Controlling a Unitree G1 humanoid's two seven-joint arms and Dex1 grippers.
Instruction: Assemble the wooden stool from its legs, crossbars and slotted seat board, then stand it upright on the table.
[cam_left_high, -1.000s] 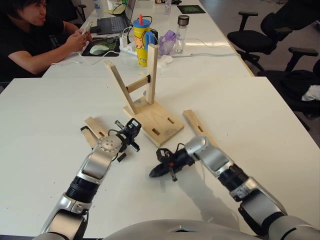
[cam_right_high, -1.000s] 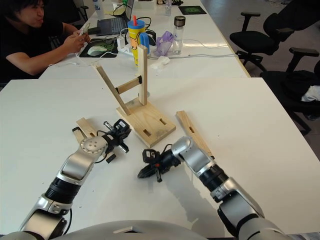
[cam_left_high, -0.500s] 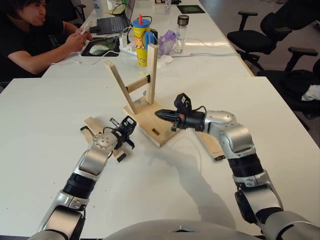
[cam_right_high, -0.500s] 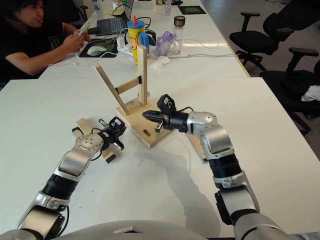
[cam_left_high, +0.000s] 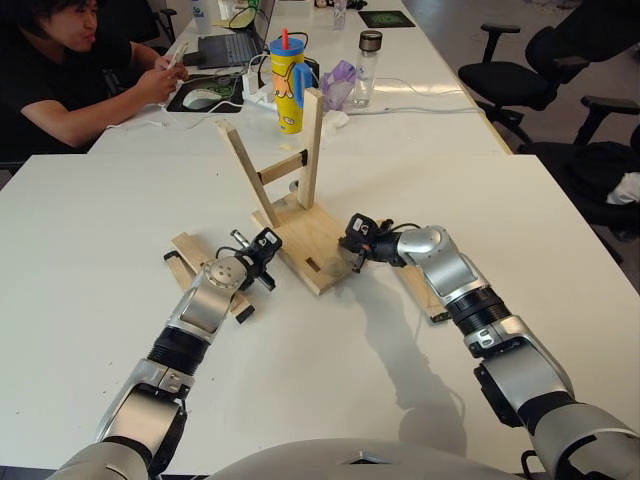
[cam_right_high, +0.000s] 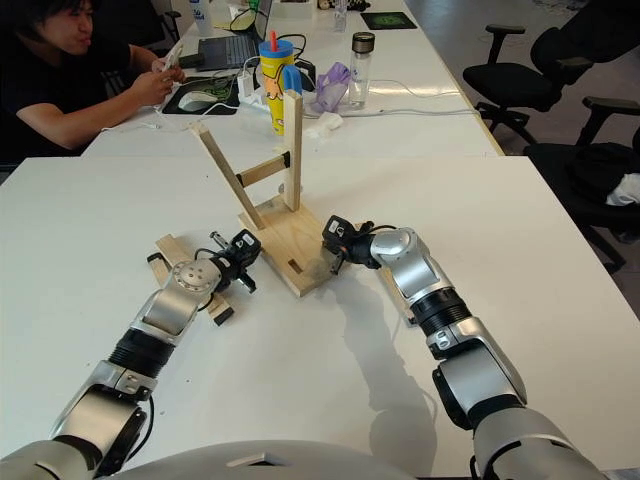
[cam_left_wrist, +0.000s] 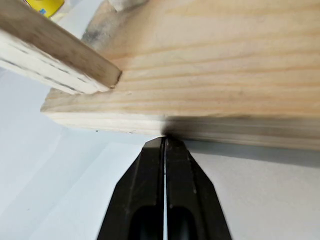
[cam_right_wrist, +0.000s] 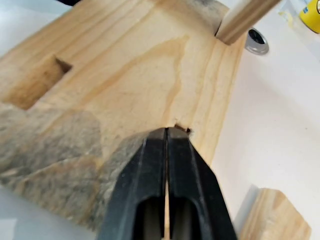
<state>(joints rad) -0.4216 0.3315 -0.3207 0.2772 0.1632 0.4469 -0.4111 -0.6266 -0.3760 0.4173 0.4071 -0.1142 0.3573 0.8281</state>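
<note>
Occlusion is our first finding. The seat board lies flat on the surface. Right of the board a loose leg lies flat, and the right forearm crosses over it, so we see only its two ends. Left of the board lie loose wooden pieces, partly covered by the left wrist. We cannot tell how many there are, or whether they are legs or crossbars.

Two legs stand in the board's far end: an upright leg and a leaning leg that tilts away to the left. A crossbar joins them. How deeply either leg sits in the board cannot be made out. The right wrist view shows a small round metal object just off the board's edge by a leg's foot, and we cannot identify it.

The left hand has its fingers pressed fully together and grips nothing. Its tips touch the board's left side edge, close to the foot of the leaning leg.

The right hand is likewise closed tight with nothing between the fingers. Its tips are at the board's top face, near the right edge. They appear to rest on the wood, though we cannot confirm contact. One open slot shows in the board's face near this hand.
</note>
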